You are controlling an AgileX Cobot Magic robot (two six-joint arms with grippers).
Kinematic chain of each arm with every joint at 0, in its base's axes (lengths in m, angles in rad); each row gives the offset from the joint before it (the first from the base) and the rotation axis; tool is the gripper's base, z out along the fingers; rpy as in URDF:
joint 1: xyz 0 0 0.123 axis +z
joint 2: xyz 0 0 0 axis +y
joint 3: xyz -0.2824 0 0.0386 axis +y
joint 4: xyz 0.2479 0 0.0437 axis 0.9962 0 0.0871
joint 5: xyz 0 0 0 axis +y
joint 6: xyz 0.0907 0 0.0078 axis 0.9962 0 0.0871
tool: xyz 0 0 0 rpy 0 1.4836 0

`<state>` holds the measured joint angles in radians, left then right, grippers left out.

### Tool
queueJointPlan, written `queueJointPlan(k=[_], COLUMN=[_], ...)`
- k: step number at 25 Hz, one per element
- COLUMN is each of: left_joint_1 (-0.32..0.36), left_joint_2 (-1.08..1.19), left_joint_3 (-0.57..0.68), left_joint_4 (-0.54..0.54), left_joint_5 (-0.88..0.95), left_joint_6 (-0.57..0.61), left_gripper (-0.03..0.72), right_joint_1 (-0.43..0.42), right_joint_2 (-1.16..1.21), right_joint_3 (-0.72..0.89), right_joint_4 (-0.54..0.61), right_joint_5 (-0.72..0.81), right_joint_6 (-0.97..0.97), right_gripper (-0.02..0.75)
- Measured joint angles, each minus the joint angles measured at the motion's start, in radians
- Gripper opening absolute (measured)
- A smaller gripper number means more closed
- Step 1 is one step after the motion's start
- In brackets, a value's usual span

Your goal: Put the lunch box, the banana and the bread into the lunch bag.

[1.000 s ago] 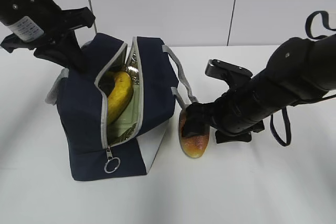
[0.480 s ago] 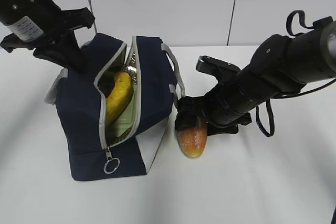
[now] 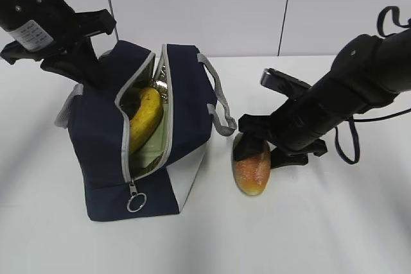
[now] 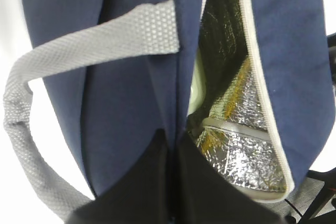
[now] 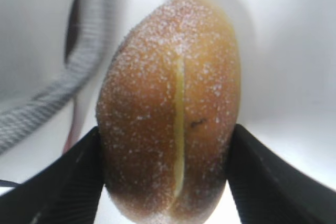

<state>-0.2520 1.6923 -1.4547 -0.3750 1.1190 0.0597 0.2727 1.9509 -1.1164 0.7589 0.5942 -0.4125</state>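
The navy lunch bag [image 3: 186,94] stands unzipped at the left of the table. Inside it the banana [image 3: 146,119] leans over the pale-green lid of the lunch box [image 3: 153,150]. My left gripper [image 3: 90,72] is shut on the bag's back rim; in the left wrist view the lunch bag [image 4: 126,103] fabric runs into the closed left gripper [image 4: 173,148]. The bread [image 3: 252,166] lies on the table just right of the bag. My right gripper [image 3: 253,151] is on it. In the right wrist view both fingers [image 5: 68,182] press the sides of the bread [image 5: 168,114].
A grey strap handle [image 3: 221,104] hangs off the bag's right side towards the bread and shows as the strap handle [image 5: 79,77] left of the roll. The zipper's ring pull [image 3: 136,202] hangs at the bag's front. A white wall stands behind the white table [image 3: 334,222].
My right gripper's fingers have closed in onto the bread, and the bread has shifted a little to the right, away from the bag. The left arm and the bag have stayed still.
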Motion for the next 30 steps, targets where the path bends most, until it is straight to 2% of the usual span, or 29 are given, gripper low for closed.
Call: queueJointPlan(k=[6, 9, 11, 17, 19, 24, 30], left_joint_1=[0.000, 0.000, 0.000, 0.000, 0.000, 0.000, 0.000], left_joint_2=[0.000, 0.000, 0.000, 0.000, 0.000, 0.000, 0.000], left_joint_3=[0.000, 0.000, 0.000, 0.000, 0.000, 0.000, 0.000], left_joint_4=[0.000, 0.000, 0.000, 0.000, 0.000, 0.000, 0.000], left_joint_5=[0.000, 0.000, -0.001, -0.002, -0.002, -0.004, -0.005], left_joint_6=[0.000, 0.000, 0.000, 0.000, 0.000, 0.000, 0.000], left_gripper=[-0.002, -0.002, -0.002, -0.002, -0.002, -0.002, -0.002], right_joint_1=[-0.131, -0.149, -0.149, -0.136, -0.129, -0.062, 0.040], right_joint_2=[-0.043, -0.101, -0.141, -0.182, -0.182, -0.167, -0.048], right_joint_3=[-0.002, -0.012, -0.037, -0.132, -0.150, -0.207, -0.303], right_joint_4=[-0.047, -0.050, -0.005, 0.379, 0.459, 0.505, 0.508], right_joint_5=[0.118, 0.141, 0.180, 0.373, 0.399, 0.401, 0.395], right_joint_6=[0.000, -0.005, -0.043, -0.261, -0.301, -0.322, -0.328], right_gripper=[0.492, 0.491, 0.491, 0.491, 0.491, 0.490, 0.491])
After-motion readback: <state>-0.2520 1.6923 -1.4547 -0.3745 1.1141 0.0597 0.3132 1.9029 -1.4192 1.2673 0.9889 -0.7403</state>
